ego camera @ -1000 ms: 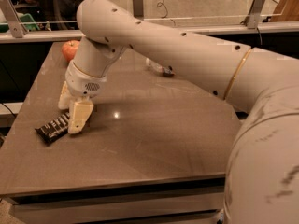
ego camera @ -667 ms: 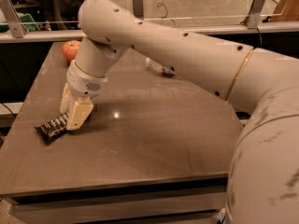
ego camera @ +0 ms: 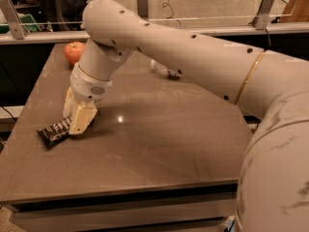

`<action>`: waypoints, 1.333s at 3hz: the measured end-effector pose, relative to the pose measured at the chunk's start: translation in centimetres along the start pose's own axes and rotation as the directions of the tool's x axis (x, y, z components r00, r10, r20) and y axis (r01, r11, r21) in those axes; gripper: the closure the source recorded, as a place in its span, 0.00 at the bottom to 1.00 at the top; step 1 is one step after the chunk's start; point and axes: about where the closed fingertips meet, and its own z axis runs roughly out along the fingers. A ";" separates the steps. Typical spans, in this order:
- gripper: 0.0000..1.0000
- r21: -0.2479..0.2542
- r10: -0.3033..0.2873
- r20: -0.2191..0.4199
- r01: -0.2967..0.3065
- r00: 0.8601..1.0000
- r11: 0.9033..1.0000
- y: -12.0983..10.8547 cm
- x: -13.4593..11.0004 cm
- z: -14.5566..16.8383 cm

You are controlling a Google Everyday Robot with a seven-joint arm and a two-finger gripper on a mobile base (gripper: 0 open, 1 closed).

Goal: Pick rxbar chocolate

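Observation:
The rxbar chocolate [ego camera: 53,132] is a flat black-wrapped bar with white lettering, lying on the brown table [ego camera: 159,134] near its left edge. My gripper [ego camera: 75,122] points down at the bar's right end and covers it, at or just above the tabletop. The bar's left end sticks out to the left of the gripper. My large white arm reaches in from the right across the table.
A red apple [ego camera: 74,52] sits at the table's far left corner. A small clear water bottle [ego camera: 164,70] lies on its side at the far middle, partly behind my arm. A glass barrier with metal posts [ego camera: 141,1] runs along the back.
The gripper has stayed in place and closed over the bar's right end. The bar has barely moved.

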 end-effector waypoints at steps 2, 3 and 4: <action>1.00 0.120 -0.030 -0.032 0.034 0.999 0.992 0.4 -1.4 -6.1; 1.00 0.185 -0.055 -0.018 0.058 0.998 0.981 0.4 -2.5 -8.4; 1.00 0.189 -0.056 -0.018 0.058 0.998 0.980 0.4 -2.6 -8.6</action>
